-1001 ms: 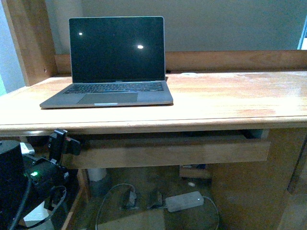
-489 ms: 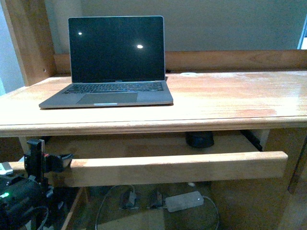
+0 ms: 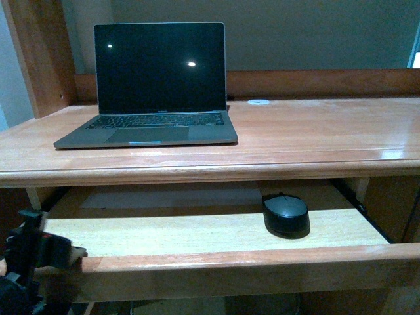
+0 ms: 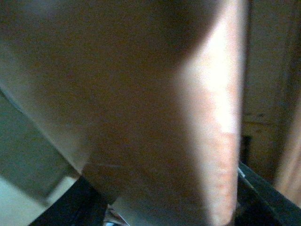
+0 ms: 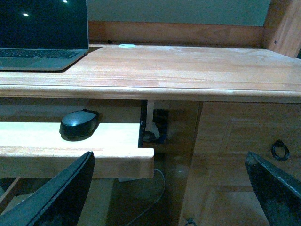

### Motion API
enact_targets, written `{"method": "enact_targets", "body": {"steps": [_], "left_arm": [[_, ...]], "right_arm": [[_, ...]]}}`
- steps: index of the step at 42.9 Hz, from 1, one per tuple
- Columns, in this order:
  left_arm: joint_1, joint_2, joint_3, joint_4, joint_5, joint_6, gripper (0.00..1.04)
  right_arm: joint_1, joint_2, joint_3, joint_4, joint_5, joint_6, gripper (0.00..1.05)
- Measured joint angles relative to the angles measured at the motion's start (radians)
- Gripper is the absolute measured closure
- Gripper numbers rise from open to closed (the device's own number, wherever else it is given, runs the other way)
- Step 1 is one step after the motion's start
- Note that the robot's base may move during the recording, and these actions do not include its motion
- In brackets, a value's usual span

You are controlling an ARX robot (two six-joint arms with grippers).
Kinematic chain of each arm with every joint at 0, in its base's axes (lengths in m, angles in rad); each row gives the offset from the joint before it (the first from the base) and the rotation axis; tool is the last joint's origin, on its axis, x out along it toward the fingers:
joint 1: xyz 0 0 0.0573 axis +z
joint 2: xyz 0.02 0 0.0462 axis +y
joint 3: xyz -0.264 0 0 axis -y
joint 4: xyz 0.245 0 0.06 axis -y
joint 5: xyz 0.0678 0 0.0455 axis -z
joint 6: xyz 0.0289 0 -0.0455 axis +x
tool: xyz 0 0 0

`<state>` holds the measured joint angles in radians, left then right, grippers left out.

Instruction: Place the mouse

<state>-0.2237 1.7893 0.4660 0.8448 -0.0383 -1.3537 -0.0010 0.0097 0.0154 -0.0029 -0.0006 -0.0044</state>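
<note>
mouse: on pull-out tray, right end, below bench front edge, exposed for pickup | left hand: clamped on tray front, left end, holding it out | right hand: wide, empty

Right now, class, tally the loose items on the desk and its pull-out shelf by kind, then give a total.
Laptop: 1
Mouse: 1
Small white disc: 1
Total: 3

Mouse glossy black plastic; desk varnished wood; drawer paler matt wood.
</note>
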Motion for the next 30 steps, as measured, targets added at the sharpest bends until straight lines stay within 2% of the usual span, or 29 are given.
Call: {"method": "enact_targets", "body": {"steps": [3, 7, 9, 16, 21, 25, 27, 28, 30], "left_arm": [[0.003, -0.034, 0.043, -0.152, -0.009, 0.146, 0.24], [0.035, -0.084, 0.112, -0.392, 0.031, 0.296, 0.04], [0.048, -0.106, 0.147, -0.484, 0.042, 0.355, 0.07], [0.068, -0.158, 0.378, -1.006, 0.081, 0.622, 0.06], [0.060, -0.235, 0.504, -1.259, 0.063, 0.934, 0.06], [0.060, -0.333, 0.624, -1.309, 0.061, 1.161, 0.06], [0.063, -0.381, 0.684, -1.223, 0.067, 1.276, 0.06], [0.063, -0.422, 0.687, -1.113, 0.038, 1.359, 0.06], [0.063, -0.454, 0.670, -1.027, 0.014, 1.418, 0.07]], "right_arm": [[0.000, 0.000, 0.000, 0.000, 0.001, 0.000, 0.07], [0.000, 0.000, 0.000, 0.000, 0.000, 0.000, 0.07], [0.000, 0.000, 0.000, 0.000, 0.000, 0.000, 0.07], [0.000, 0.000, 0.000, 0.000, 0.000, 0.000, 0.07], [0.000, 0.000, 0.000, 0.000, 0.000, 0.000, 0.07], [0.000, 0.000, 0.000, 0.000, 0.000, 0.000, 0.07], [0.000, 0.000, 0.000, 0.000, 0.000, 0.000, 0.07], [0.000, 0.000, 0.000, 0.000, 0.000, 0.000, 0.07], [0.000, 0.000, 0.000, 0.000, 0.000, 0.000, 0.07]]}}
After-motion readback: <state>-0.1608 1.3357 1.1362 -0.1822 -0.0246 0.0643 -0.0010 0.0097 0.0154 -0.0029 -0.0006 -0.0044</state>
